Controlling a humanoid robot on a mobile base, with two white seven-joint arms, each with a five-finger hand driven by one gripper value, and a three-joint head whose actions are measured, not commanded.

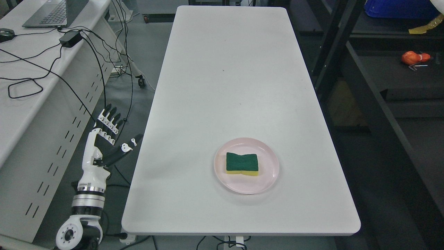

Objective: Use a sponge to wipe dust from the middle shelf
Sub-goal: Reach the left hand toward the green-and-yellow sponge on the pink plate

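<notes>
Nearest, the left hand point(104, 139) hangs beside the left edge of the white surface point(229, 86), over the floor, fingers spread and straight, holding nothing. Just past it, toward the near middle of the surface, a pink plate point(267, 180) carries the sponge point(242, 163), which lies flat with its green side up and a yellow edge showing along the near side, well apart from the hand. Farther off on the right stands a dark shelf point(399, 73) with an orange object point(414, 57) on it.
</notes>
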